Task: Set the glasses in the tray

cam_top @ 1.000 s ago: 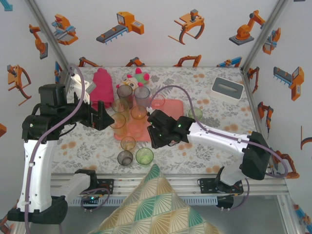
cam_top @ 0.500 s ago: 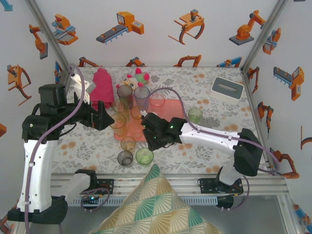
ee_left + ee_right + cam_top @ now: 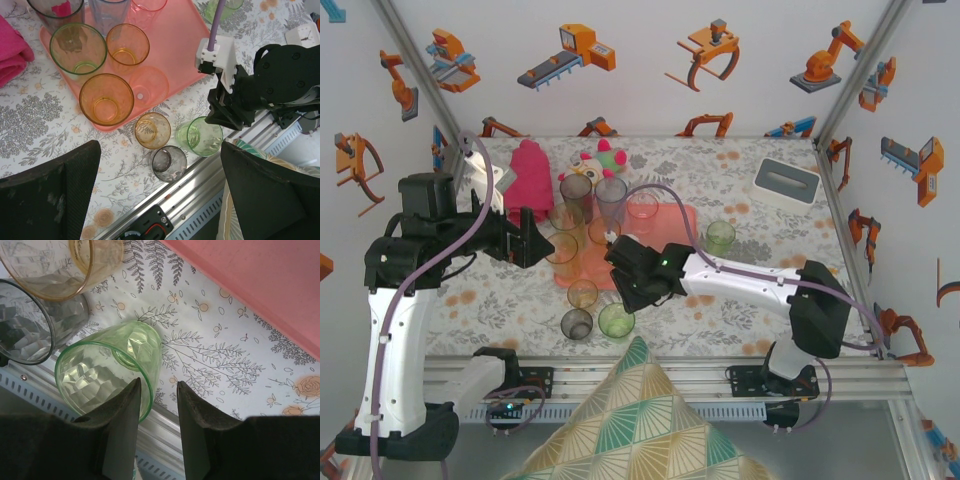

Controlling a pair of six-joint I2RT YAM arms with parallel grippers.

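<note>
The salmon-pink tray (image 3: pixel 672 225) holds several glasses: grey (image 3: pixel 576 188), bluish (image 3: pixel 611 192), pink (image 3: pixel 642 207), green (image 3: pixel 78 48), orange (image 3: pixel 127 44) and amber (image 3: pixel 106 99). Off its near edge stand a short amber glass (image 3: pixel 152 130), a grey glass (image 3: pixel 169 163) and a green glass (image 3: pixel 107 372). Another green glass (image 3: pixel 720 236) stands right of the tray. My right gripper (image 3: pixel 157 385) is open, low over the near green glass, with the glass's right wall between its fingers. My left gripper (image 3: pixel 160 147) hangs wide open above the tray's left end (image 3: pixel 172 47), holding nothing.
A magenta rolled towel (image 3: pixel 527 178) and a plush toy (image 3: pixel 603 157) lie at the back left. A white-rimmed grey box (image 3: pixel 786 183) sits back right. The metal table rail (image 3: pixel 165 432) runs just in front of the near green glass, with a patterned cushion (image 3: pixel 640 420) beyond it.
My right gripper has moved down a little, close to the near green glass. The left arm has not moved.
</note>
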